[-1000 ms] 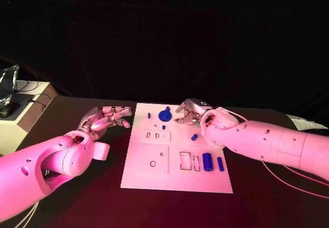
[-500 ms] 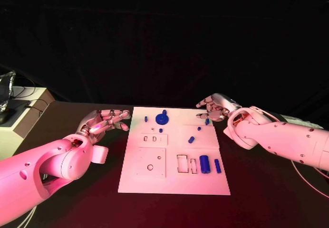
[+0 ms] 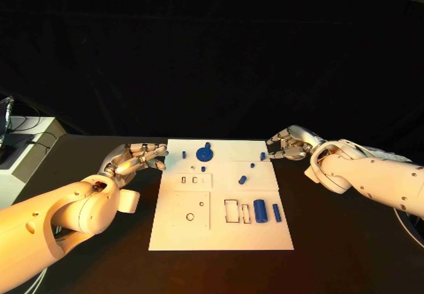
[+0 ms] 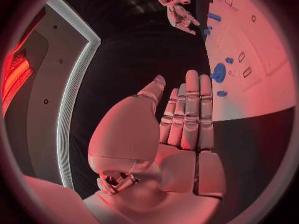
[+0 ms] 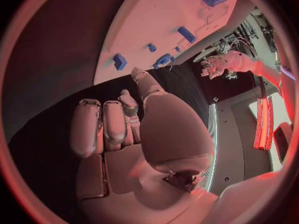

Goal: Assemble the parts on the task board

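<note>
White and flat, the task board (image 3: 221, 233) lies in the middle of the black table (image 3: 353, 257), between my two hands. I count about nine blue parts on it. At the far edge stands one round gear-like part (image 3: 206, 152), with a small peg (image 3: 184, 155) beside it and another small piece (image 3: 202, 168) just in front of it. Near my right hand sits a short peg (image 3: 262, 155) at the board's far right corner, with a tiny piece (image 3: 252, 165) and a slanted oblong part (image 3: 242, 180) nearer the middle. Toward me lie one thick cylinder (image 3: 261, 210) and one thin bar (image 3: 276, 212) side by side, next to rectangular cut-outs (image 3: 236, 211) in the board. Two small slots (image 3: 189, 180) and a round hole (image 3: 191, 217) mark the board's left half.

My left hand (image 3: 137, 158) rests just off the board's left edge, fingers straight and side by side, holding nothing. My right hand (image 3: 289, 144) sits off the far right corner, fingers loosely curled; I cannot tell whether anything is pinched in it.
</note>
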Available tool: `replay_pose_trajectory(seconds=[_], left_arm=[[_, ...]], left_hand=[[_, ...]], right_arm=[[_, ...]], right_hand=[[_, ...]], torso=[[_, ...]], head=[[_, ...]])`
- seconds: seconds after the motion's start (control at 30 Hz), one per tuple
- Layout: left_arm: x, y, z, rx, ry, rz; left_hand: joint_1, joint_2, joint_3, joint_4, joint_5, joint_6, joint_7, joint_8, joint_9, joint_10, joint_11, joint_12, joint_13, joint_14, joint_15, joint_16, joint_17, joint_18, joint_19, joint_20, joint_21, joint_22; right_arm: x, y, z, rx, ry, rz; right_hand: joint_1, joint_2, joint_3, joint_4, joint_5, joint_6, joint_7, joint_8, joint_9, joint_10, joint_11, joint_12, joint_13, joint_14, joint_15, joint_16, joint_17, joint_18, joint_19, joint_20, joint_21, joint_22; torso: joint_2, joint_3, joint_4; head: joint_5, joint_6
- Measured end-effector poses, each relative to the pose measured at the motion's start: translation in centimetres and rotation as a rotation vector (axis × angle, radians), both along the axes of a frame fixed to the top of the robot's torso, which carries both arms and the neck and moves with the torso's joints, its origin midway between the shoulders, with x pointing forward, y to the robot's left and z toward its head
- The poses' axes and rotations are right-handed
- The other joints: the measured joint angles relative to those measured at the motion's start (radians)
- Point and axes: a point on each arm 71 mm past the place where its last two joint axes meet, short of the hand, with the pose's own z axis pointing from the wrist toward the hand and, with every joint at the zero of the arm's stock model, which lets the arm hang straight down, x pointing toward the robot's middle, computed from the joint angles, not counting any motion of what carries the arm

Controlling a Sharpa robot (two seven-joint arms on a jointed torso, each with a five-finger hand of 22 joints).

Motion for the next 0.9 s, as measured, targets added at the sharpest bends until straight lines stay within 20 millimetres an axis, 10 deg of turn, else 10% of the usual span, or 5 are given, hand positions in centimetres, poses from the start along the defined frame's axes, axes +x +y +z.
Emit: replay_pose_trajectory(seconds=[0.9], left_arm=[[0.0, 0.1, -0.2, 0.000, 0.004, 0.000]], left_hand=[[0.000, 0.000, 0.004, 0.004, 0.000, 0.000, 0.000, 0.000, 0.000, 0.000, 0.000, 0.000, 0.000, 0.000, 0.000, 0.000, 0.000, 0.000, 0.000, 0.000, 0.000, -0.002]], right_arm=[[1.4, 0.7, -2.4, -0.009, 0.063, -0.036]], right_hand=[[0.000, 0.000, 0.000, 0.000, 0.000, 0.006, -0.001, 0.000, 0.000, 0.003, 0.003, 0.000, 0.004, 0.000, 0.000, 0.000, 0.001, 0.000, 0.000, 0.000, 0.000, 0.001]], torso=[[0.001, -0.0023, 0.0028]], head=[[0.010, -0.019]])
